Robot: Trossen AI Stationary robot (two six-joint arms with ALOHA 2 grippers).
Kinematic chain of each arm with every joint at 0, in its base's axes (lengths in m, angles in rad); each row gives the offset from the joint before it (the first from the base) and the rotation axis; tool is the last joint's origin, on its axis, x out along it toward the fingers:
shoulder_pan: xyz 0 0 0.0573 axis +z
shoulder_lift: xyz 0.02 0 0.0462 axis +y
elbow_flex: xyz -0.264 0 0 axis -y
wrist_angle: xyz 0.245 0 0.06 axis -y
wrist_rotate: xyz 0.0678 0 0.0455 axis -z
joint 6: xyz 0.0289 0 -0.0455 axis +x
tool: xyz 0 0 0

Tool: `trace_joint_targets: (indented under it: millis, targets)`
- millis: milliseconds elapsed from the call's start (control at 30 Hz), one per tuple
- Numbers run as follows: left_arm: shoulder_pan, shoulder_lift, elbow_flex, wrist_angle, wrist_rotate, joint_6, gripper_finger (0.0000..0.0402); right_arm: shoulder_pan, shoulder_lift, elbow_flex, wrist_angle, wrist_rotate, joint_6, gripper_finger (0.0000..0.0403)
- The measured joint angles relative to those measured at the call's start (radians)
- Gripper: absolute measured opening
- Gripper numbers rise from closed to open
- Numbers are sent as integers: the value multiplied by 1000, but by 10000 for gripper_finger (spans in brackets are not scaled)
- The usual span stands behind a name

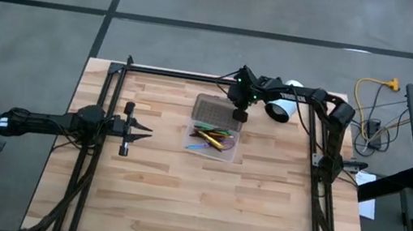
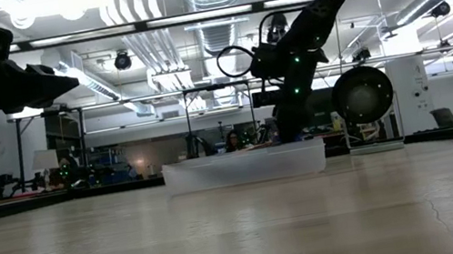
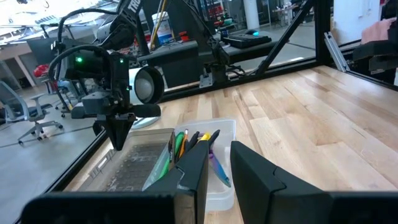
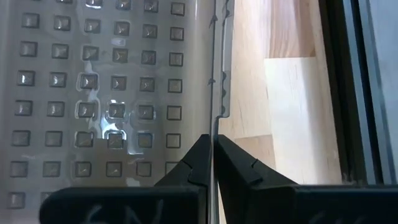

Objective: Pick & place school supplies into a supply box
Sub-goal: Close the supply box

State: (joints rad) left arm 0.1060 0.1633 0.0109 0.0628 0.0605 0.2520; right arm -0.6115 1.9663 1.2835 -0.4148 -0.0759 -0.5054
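The supply box [image 1: 222, 154] lies mid-table with its lid open. Its clear base [image 3: 225, 129] holds the school supplies [image 1: 211, 138], coloured pencils and pens [image 3: 186, 144]. The grey studded lid [image 1: 211, 111] lies on the table on the base's far side, joined to it along one long edge. My right gripper [image 1: 239, 115] points steeply down, shut, at the lid's far edge [image 4: 215, 93]. In the low view the box hides its fingertips. My left gripper [image 1: 146, 132] hovers level near the table's left side, slightly open, holding nothing, pointing at the box. My right gripper's shut fingertips [image 4: 202, 155] stand at the lid's far long edge [image 4: 214, 127], near its right end. They come slanting from above. The edge's thin line runs straight into the slit between them. Whether they pinch the rim or only touch it, I cannot tell.
A white cylinder [image 1: 280, 108] stands at the far right, just right of my right gripper. The black frame rail [image 1: 188, 74] runs close behind the lid's far edge. Bare wood lies near and to the right of the box.
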Motion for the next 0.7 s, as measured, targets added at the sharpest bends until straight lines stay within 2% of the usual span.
trace_joint_targets:
  millis: [500,700]
  targets:
    - [0,0,0,0,0,0,54,50,-28,1,-1,43,-4,8]
    - [0,0,0,0,0,0,54,92,-34,1,-1,118,-6,8]
